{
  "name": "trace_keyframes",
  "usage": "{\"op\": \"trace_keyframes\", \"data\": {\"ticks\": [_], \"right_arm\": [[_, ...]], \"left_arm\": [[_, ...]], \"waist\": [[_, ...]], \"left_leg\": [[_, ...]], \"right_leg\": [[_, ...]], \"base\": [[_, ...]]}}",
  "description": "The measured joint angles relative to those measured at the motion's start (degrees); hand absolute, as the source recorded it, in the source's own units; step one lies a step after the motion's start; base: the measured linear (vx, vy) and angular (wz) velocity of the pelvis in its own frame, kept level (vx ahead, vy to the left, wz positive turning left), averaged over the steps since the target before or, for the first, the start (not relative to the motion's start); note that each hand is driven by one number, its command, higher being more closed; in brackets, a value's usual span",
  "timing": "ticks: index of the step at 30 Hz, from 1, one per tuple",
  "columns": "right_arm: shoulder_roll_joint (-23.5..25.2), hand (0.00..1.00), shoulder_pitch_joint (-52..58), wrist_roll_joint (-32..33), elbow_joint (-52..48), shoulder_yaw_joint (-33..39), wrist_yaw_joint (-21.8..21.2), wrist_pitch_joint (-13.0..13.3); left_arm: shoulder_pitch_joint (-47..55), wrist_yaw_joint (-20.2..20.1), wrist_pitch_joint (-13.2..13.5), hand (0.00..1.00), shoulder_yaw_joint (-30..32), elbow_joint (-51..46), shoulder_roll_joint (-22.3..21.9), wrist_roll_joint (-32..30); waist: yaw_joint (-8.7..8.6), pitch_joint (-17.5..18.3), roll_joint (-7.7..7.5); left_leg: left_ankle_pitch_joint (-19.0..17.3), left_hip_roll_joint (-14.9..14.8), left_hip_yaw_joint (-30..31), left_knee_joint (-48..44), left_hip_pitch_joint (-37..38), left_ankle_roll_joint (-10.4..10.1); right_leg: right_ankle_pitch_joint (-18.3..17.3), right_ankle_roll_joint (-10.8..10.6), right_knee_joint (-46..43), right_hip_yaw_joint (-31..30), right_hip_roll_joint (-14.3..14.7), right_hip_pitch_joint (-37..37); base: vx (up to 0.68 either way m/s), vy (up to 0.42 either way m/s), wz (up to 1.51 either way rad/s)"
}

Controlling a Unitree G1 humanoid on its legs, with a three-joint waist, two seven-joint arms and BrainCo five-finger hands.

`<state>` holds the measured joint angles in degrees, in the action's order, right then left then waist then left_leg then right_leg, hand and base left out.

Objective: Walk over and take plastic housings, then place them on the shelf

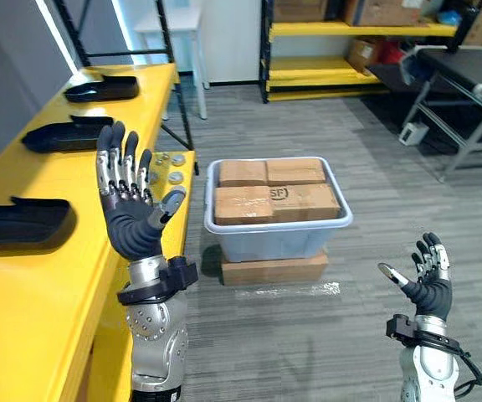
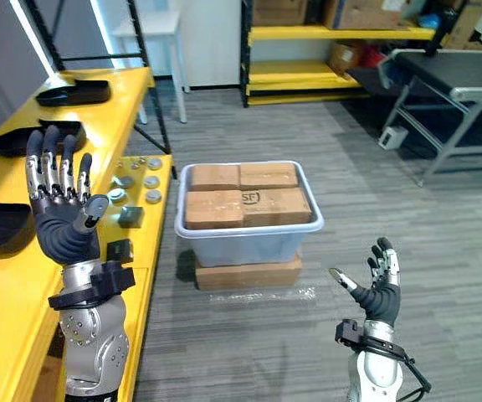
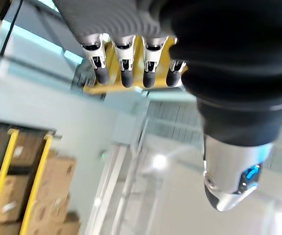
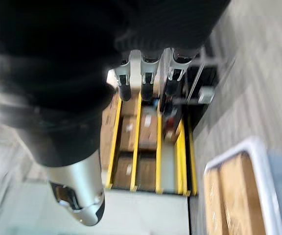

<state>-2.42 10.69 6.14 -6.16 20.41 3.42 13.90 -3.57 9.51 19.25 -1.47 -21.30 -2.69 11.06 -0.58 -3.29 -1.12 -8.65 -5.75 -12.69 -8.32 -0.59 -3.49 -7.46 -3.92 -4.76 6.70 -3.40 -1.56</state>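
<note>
While three black plastic housings [image 1: 19,222] are lying spaced out along the yellow shelf [image 1: 23,327] at far left, each with room around it as if set down singly, the left hand [image 1: 130,219] is hovering raised beside the shelf's edge, with its fingers spread wide and nothing in its grasp. Just past it, small metal discs [image 2: 136,180] are sitting clustered on a lower yellow ledge [image 2: 153,239]. At centre, a pale plastic tote [image 1: 276,243] packed with cardboard boxes [image 1: 274,188] is resting on a flat carton [image 1: 274,270], probably to keep it off the grey floor [image 1: 350,151]. At right, the right hand [image 1: 427,283] is hanging low, its fingers loosely spread and empty. With both hands free, the robot is judged to be between loads. Behind, yellow racking [image 1: 341,32] is holding more cartons. One box in the tote is carrying a small round printed mark, and nothing else in the scene is legible.
</note>
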Motion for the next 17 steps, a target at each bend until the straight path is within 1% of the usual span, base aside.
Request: {"op": "trace_keyframes", "data": {"ticks": [1,3,4,5,6,7,8,9,11,12,14,17], "right_arm": [[0.0,0.0,0.3,0.0,0.7,0.0,0.0,-0.2],[0.4,0.0,0.8,-0.3,3.5,0.3,-0.1,-0.8],[0.4,0.0,0.7,-0.4,4.4,0.3,-0.1,-1.0],[0.3,0.0,0.2,-1.2,8.2,0.3,-0.1,-1.4],[0.1,0.0,-0.2,-1.2,10.4,0.3,-0.1,-1.5],[-0.4,0.0,-1.8,-1.1,16.1,0.4,0.0,-1.5],[-0.8,0.0,-3.0,-0.9,19.6,0.4,0.0,-1.8],[-1.5,0.0,-4.7,-0.7,25.4,0.4,0.0,-2.2],[-3.0,0.0,-8.4,0.9,39.2,1.4,0.0,-4.3],[-3.2,0.0,-9.0,1.6,42.3,1.8,0.0,-4.6],[-4.3,0.0,-10.1,2.5,52.6,3.8,-0.3,-6.3],[-4.7,0.0,-10.1,2.5,61.6,8.2,-1.0,-7.7]], "left_arm": [[0.4,-0.1,-0.2,0.0,0.0,1.6,0.0,0.3],[1.0,-1.8,-1.7,0.0,1.2,11.6,0.2,0.8],[1.0,-2.2,-2.5,0.0,1.3,14.8,0.4,0.5],[0.9,-2.9,-4.2,0.0,1.7,23.8,1.6,-0.9],[0.7,-3.2,-4.9,0.0,1.5,27.8,2.4,-1.4],[0.2,-3.6,-6.5,0.0,0.9,35.6,4.1,-2.3],[-0.3,-3.7,-7.3,0.0,0.6,39.4,5.0,-3.1],[-1.2,-3.9,-8.4,0.0,0.2,45.4,6.3,-4.5],[-3.2,-4.8,-11.2,0.0,0.2,59.1,8.6,-8.0],[-3.2,-5.0,-11.6,0.0,0.3,61.8,9.0,-8.1],[-3.0,-5.3,-12.7,0.0,3.6,71.0,9.4,-8.2],[-1.7,-5.5,-13.3,0.0,7.2,77.5,10.0,-8.6]], "waist": [[0.0,0.2,-0.12],[0.06,0.7,0.12],[0.08,0.7,0.14],[0.0,0.7,0.05],[-0.06,0.7,0.03],[-0.18,0.8,0.05],[-0.26,0.8,0.04],[-0.34,0.8,0.04],[-0.34,0.7,0.05],[-0.32,0.7,0.05],[0.03,0.7,0.08],[-0.02,0.7,0.08]], "left_leg": [[0.1,-0.3,0.0,0.4,0.3,-0.2],[0.6,-0.7,0.2,1.4,1.2,-1.0],[0.7,-0.7,0.3,1.6,1.5,-1.0],[1.0,-0.5,0.4,2.1,2.3,-0.7],[1.0,-0.4,0.4,2.1,2.6,-0.7],[1.0,-0.4,0.4,2.1,3.3,-0.7],[1.0,-0.4,0.4,2.2,3.5,-0.7],[1.0,-0.4,0.4,2.3,3.9,-0.7],[1.0,-0.4,0.6,2.6,4.3,-0.7],[1.0,-0.4,0.6,2.6,4.5,-0.7],[1.1,-0.5,1.0,2.5,5.5,-0.8],[1.2,-0.6,2.1,2.5,6.9,-0.8]], "right_leg": [[0.0,0.0,0.0,0.0,0.3,-0.1],[0.0,0.0,0.0,0.2,0.8,-0.6],[0.0,0.0,0.1,0.2,0.9,-0.8],[0.0,0.0,0.5,0.2,0.7,-1.8],[0.0,0.0,0.7,0.2,0.6,-2.2],[0.1,0.1,0.9,0.3,0.4,-3.0],[0.2,0.2,0.9,0.3,0.3,-3.2],[0.3,0.3,0.9,0.3,0.3,-3.5],[0.6,0.7,0.9,0.5,0.3,-4.0],[0.7,0.8,0.9,0.6,0.3,-4.2],[0.8,0.9,0.1,1.0,0.3,-5.1],[0.9,0.9,-1.4,2.1,0.3,-6.6]], "base": [[0.06,-0.047,-0.07],[0.06,-0.011,0.03],[0.06,0.019,0.06],[0.04,0.025,0.06],[0.05,0.037,0.07],[0.04,0.036,0.01],[0.04,0.039,0.01],[0.03,0.044,0.05],[0.02,0.047,0.11],[0.04,0.046,0.09],[0.05,0.04,0.12],[0.04,0.023,0.23]]}}
